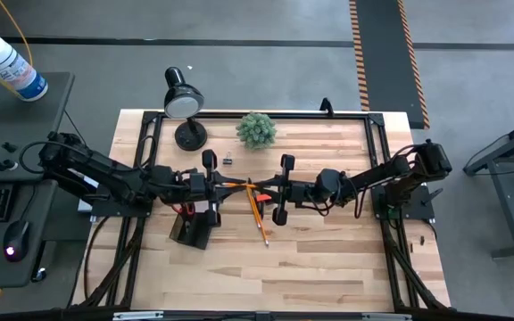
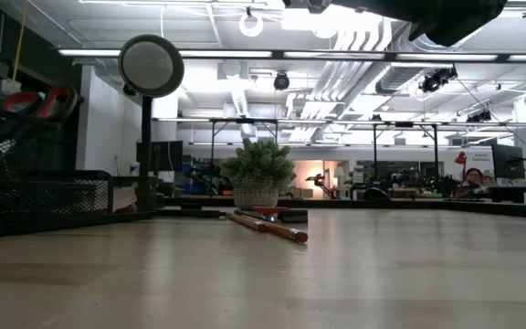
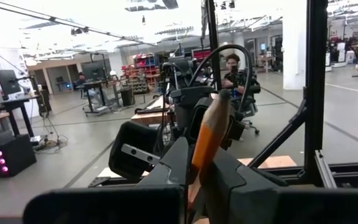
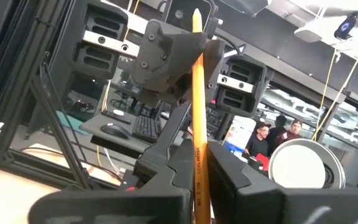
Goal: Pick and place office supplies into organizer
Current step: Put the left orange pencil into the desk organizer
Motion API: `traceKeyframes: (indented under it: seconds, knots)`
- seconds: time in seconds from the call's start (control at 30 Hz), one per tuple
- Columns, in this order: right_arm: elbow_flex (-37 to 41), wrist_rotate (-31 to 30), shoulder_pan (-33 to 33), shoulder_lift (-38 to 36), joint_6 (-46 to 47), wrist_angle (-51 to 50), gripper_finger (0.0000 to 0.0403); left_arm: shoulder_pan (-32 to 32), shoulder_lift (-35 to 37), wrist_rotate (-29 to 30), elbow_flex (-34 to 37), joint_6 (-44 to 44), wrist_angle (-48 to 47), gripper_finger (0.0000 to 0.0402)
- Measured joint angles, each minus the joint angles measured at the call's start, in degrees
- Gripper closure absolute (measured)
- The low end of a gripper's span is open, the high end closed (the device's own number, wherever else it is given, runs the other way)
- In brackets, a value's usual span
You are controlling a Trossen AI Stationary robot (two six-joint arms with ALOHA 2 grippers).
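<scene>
Wooden table [image 1: 328, 259] first: beside the black organizer [image 1: 190, 232] the left gripper [image 1: 224, 185] and right gripper [image 1: 270, 189] meet, both clamped on one yellow-orange pencil [image 1: 239, 185] held between them in the air. More pencils [image 1: 257, 214] lie just below.

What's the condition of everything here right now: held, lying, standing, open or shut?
left gripper: fingers shut on the held pencil.
right gripper: fingers shut on that same pencil.
held pencil: off the table, gripped by both grippers.
loose pencils: lying on the table.
scissors: standing in the organizer, handles up.
organizer: upright on the table.
desk lamp: standing upright.
plant: upright.
</scene>
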State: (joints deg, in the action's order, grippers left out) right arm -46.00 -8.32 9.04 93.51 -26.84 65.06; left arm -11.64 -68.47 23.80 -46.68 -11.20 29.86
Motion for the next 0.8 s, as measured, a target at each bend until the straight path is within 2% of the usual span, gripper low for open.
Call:
traceKeyframes:
  seconds: [0.1,0.27,0.47,0.6,0.8]
  knots:
    - [0.0,-1.0,0.0,0.0,0.6,-0.8,0.0366,0.0,0.0,0.1,0.0,0.0,-0.1,0.0394]
    - [-0.1,-1.5,0.0,0.0,0.7,-2.4,0.0284,0.0,0.0,0.1,0.0,-0.5,0.0,0.0397]
    - [-0.1,-6.3,0.0,-0.1,0.7,-7.1,0.0212,0.0,0.1,0.2,0.0,-1.0,-0.1,0.0398]
    - [-0.1,-11.7,0.5,-0.1,-1.6,-11.4,0.0189,0.0,1.5,1.3,0.0,-1.0,-3.2,0.0399]
    - [0.0,-19.4,1.9,-0.3,-4.1,-15.0,0.0183,0.0,6.0,2.8,0.0,1.9,-11.3,0.0399]
